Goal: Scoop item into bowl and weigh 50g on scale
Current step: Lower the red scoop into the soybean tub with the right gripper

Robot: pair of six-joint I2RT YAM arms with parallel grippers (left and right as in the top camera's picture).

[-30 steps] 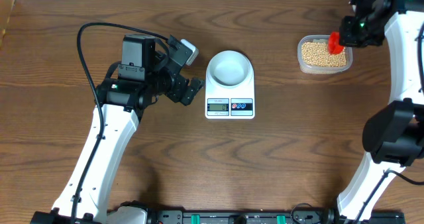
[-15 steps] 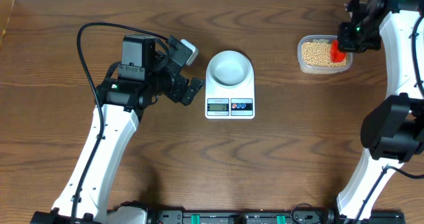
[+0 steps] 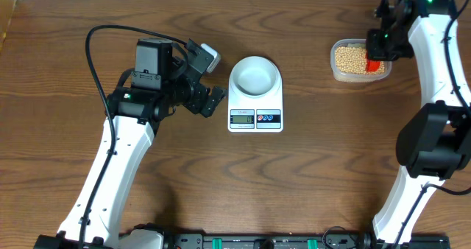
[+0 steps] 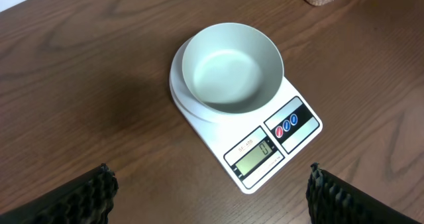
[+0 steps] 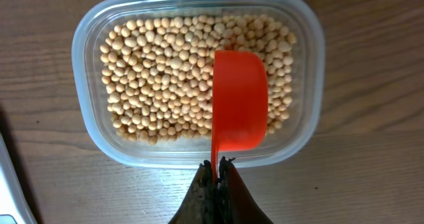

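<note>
Tan-yellow beans (image 5: 165, 78) fill a clear plastic tub (image 3: 359, 60) at the table's far right. My right gripper (image 5: 216, 166) is shut on the thin handle of a red scoop (image 5: 240, 98), which hangs over the right half of the tub (image 5: 86, 128) with its back side up. The pale, empty bowl (image 3: 255, 75) sits on the white scale (image 3: 255, 116) at mid-table. My left gripper (image 4: 211, 184) stands open just left of the scale (image 4: 248, 181), with nothing between its fingers, looking at the bowl (image 4: 232, 68).
The table's back edge runs close behind the tub. The left arm's black cable (image 3: 92, 54) loops over the wood at the left. Bare wood lies between the scale and the tub.
My right gripper has carried the red scoop from the tub's upper right edge down and inward, so it now hangs over the beans. The left arm has not moved.
</note>
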